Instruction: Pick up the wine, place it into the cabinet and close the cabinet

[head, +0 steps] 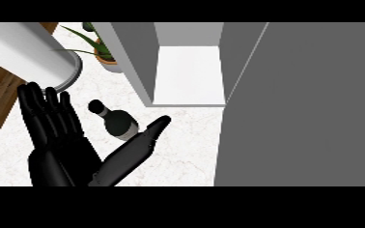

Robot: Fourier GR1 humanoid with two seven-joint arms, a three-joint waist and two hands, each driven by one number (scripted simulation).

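On the left, the left hand (61,140) hovers low over the bench (182,145), fingers straight and spread, thumb stretched out to the right. The wine (118,121) stands on the bench in the gap between fingers and thumb, its neck toward the far left; the thumb tip lies just beside its body, and whether it touches I cannot tell. Nothing is curled round the bottle yet.

The step in hand looks like the grasp. To do it well, the palm should probably settle against the bottle's wide body rather than the narrow neck, then fingers and thumb close from opposite sides, so it lifts upright.

Farther left stands a pale cylinder (39,53), with a potted plant (100,48) beyond the wine. To the right, the cabinet (189,72) stands open, its white floor showing nothing inside. Its grey door (299,106) fills the right side. The right hand is not visible.
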